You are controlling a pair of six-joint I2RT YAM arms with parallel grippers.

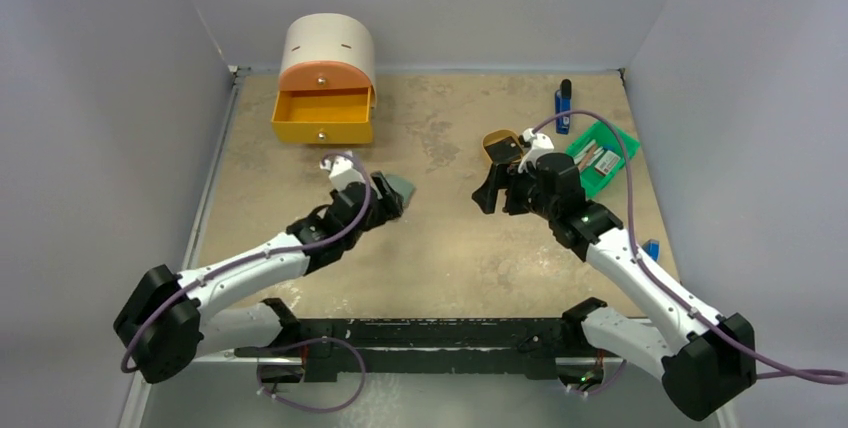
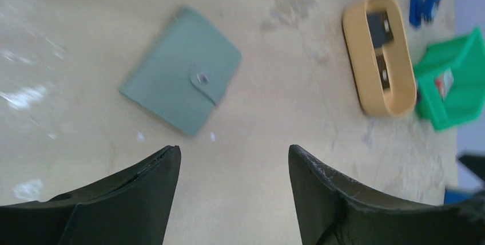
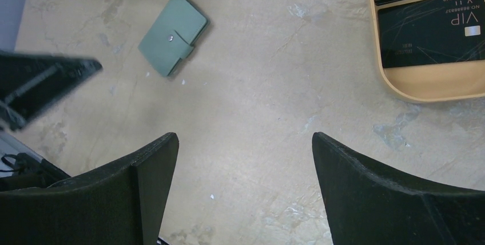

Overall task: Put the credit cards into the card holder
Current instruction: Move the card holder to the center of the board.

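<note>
The grey-green card holder [image 2: 180, 76] lies shut and flat on the table, its snap tab closed; it also shows in the right wrist view [image 3: 173, 33] and peeks out beside the left gripper in the top view [image 1: 403, 188]. The black credit cards [image 3: 432, 30] lie stacked in the tan oval tray [image 3: 434, 85], which also shows in the left wrist view [image 2: 380, 56]. My left gripper [image 2: 233, 153] is open and empty, just short of the holder. My right gripper [image 3: 245, 139] is open and empty, above bare table between holder and tray.
An orange open drawer under a white cover [image 1: 325, 98] stands at the back left. A bright green bin [image 1: 600, 158] sits right of the tray, with blue stick-like items [image 1: 563, 108] behind it. The left finger [image 3: 40, 82] shows at the right wrist view's left edge.
</note>
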